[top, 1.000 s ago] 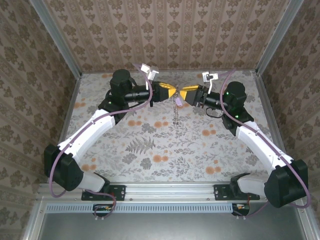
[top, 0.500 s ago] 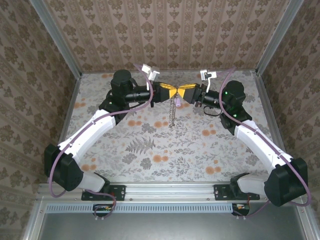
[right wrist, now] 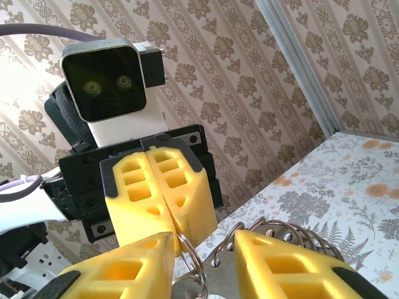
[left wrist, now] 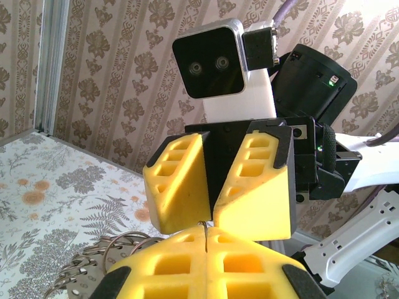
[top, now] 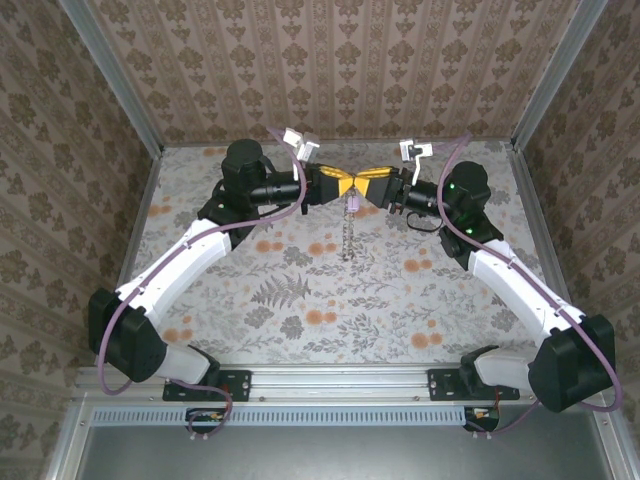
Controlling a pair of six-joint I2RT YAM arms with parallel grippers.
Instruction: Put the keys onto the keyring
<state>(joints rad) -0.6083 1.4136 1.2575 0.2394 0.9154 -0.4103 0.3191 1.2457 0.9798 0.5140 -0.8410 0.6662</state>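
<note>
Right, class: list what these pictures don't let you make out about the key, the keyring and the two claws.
- Key: top view, too small to tell if it's threaded on the keyring.
- Keyring's lower part: left wrist view, hidden behind the left claw and cut by the bottom edge.
- Right claw: right wrist view, rings sit between its fingers; gripping or open is unclear.

Bright, even overhead light leaves only faint soft shadows under the arms on the bench, the top view bows its walls outward, and both wrist views blur their own nearest yellow fingers.
</note>
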